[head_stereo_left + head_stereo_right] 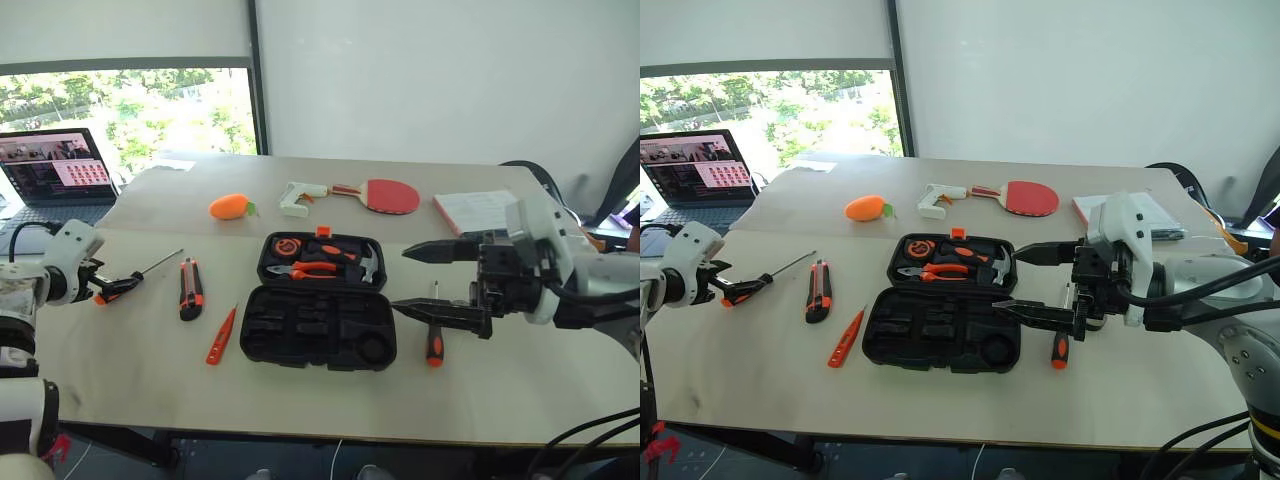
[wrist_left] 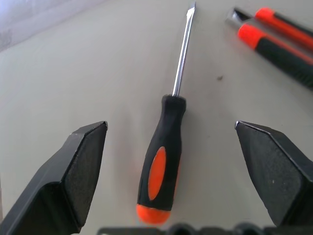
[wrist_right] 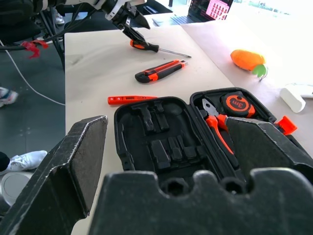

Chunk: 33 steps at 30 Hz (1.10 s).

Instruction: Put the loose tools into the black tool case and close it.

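On the table the case (image 1: pixel 318 310) lies open, pliers and tape already slotted in its far half, near slots empty. Left gripper (image 2: pixel 171 161), jaws spread wide, straddles a screwdriver (image 2: pixel 164 161). Knife (image 1: pixel 190 288), slim tool (image 1: pixel 221 336) and second screwdriver (image 1: pixel 434 335) await; right gripper (image 1: pixel 432 282) hovers open, empty.

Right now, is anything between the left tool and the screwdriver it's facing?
Nothing visible. The left tool is open, with the screwdriver lying on bare table between its fingers; the utility knife lies off to one side.
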Each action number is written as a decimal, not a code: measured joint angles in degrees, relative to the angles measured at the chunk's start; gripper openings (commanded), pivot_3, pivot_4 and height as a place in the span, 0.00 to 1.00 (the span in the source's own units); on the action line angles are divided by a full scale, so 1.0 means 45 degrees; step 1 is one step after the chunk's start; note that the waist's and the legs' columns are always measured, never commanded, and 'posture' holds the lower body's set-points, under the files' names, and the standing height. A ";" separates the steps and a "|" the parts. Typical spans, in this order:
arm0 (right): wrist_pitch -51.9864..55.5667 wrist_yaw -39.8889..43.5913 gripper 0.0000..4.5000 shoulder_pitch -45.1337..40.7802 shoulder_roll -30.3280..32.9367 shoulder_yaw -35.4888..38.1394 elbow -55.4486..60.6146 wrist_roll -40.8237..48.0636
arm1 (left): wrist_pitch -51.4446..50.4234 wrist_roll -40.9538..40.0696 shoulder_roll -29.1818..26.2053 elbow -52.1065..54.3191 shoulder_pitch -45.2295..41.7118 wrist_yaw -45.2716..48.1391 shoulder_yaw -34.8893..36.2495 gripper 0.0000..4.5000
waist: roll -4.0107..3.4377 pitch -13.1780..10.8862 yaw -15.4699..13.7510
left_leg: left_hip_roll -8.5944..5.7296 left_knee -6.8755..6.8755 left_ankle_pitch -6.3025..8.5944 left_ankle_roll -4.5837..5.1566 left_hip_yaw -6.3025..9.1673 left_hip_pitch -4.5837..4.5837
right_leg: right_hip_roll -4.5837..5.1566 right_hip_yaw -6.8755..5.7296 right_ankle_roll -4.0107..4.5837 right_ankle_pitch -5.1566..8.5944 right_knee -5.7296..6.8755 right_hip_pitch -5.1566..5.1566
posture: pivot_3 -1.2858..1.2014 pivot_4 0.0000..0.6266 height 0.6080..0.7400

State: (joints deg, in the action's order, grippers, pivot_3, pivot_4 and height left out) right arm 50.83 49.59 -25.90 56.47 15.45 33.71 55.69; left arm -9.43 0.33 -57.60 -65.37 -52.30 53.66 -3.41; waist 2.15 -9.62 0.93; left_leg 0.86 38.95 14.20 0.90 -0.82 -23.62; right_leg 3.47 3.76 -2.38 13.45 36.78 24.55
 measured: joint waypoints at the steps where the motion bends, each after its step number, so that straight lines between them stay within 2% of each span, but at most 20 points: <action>1: 0.0000 0.0020 0.99 0.0087 0.0023 0.0081 -0.0007 0.0005 | 0.0143 0.0227 0.0037 -0.0339 -0.0055 0.0000 -0.0077 1.00 | 0.0000 0.0000 -0.0001 | 0.0001 0.0002 0.0000 0.0000 0.0000 0.0000 | 0.0000 0.0000 0.0000 0.0000 0.0000 0.0001 | 0.52 0.24 1.00; 7: -0.0098 0.0078 0.99 0.0434 0.0112 0.0557 -0.0003 0.0157 | -0.0142 0.1022 0.0372 -0.1624 -0.0628 0.0011 -0.0272 1.00 | 0.0006 0.0000 -0.0030 | 0.0000 0.0042 -0.0001 0.0000 0.0016 -0.0001 | -0.0002 -0.0008 0.0000 0.0000 0.0022 -0.0001 | 0.52 0.24 1.00; 9: -0.0188 0.0084 1.00 0.0462 0.0114 0.0586 0.0003 0.0126 | -0.0307 0.1161 0.0394 -0.1691 -0.0744 0.0146 -0.0299 0.88 | 0.0006 0.0000 -0.0029 | 0.0001 0.0050 -0.0002 -0.0001 0.0017 0.0002 | -0.0002 -0.0008 0.0000 0.0000 0.0036 -0.0001 | 0.52 0.24 1.00; 10: -0.0240 0.0078 1.00 0.0463 0.0114 0.0608 0.0009 0.0124 | -0.0399 0.1223 0.0416 -0.1714 -0.0782 0.0196 -0.0300 0.86 | 0.0006 0.0000 -0.0029 | -0.0001 0.0051 -0.0002 -0.0001 0.0017 0.0004 | -0.0002 -0.0007 0.0000 0.0000 0.0040 -0.0001 | 0.52 0.24 1.00; 16: -0.0398 0.0009 1.00 0.0518 0.0116 0.0716 0.0169 0.0127 | -0.0642 0.1449 0.0512 -0.1768 -0.0828 0.0372 -0.0301 0.39 | 0.0006 0.0000 0.0020 | 0.0003 0.0052 -0.0003 -0.0001 0.0018 0.0028 | -0.0006 -0.0001 0.0002 0.0001 0.0064 -0.0005 | 0.52 0.24 1.00; 19: -0.0401 -0.0040 1.00 0.0596 0.0116 0.0723 0.0285 0.0138 | -0.0699 0.1488 0.0528 -0.1771 -0.0833 0.0361 -0.0282 0.19 | 0.0006 0.0000 0.0029 | 0.0004 0.0052 -0.0004 -0.0001 0.0018 0.0036 | -0.0007 0.0002 0.0004 0.0000 0.0067 -0.0009 | 0.52 0.24 1.00; 25: -0.0388 -0.0214 1.00 0.0887 0.0219 0.0817 0.0396 0.0273 | -0.0572 0.1460 0.0525 -0.1770 -0.0923 0.0409 -0.0070 0.19 | 0.0008 0.0000 -0.0015 | 0.0004 0.0056 -0.0004 -0.0001 0.0022 0.0024 | -0.0006 -0.0001 0.0004 0.0000 0.0065 -0.0008 | 0.52 0.24 1.00; 28: -0.0146 -0.0253 1.00 0.1248 0.0446 0.1253 0.0391 0.0689 | -0.0436 0.1338 0.0560 -0.1632 -0.1830 0.0971 0.0161 0.19 | 0.0059 -0.0030 -0.0088 | 0.0002 0.0090 -0.0004 -0.0002 0.0054 -0.0027 | -0.0006 -0.0038 0.0004 -0.0001 0.0066 0.0000 | 0.52 0.24 1.00; 33: -0.0040 -0.0272 1.00 0.2089 0.0799 0.1765 0.0518 0.0884 | -0.0133 0.0871 0.1302 0.0518 -0.3839 0.3552 0.0150 0.19 | 0.0085 -0.0043 -0.0363 | -0.0006 0.0187 0.0002 0.0004 0.0084 -0.0076 | 0.0013 -0.0075 -0.0027 -0.0017 0.0051 -0.0034 | 0.52 0.24 1.00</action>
State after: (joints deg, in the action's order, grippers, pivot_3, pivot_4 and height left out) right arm 50.65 48.36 -16.50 60.07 23.39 36.04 59.67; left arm -10.03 4.25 -51.74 -63.05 -69.57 69.64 -2.74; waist 2.54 -9.81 -0.70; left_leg 0.83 39.80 14.21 0.92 -0.45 -23.96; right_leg 3.53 3.42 -2.50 13.38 37.01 24.40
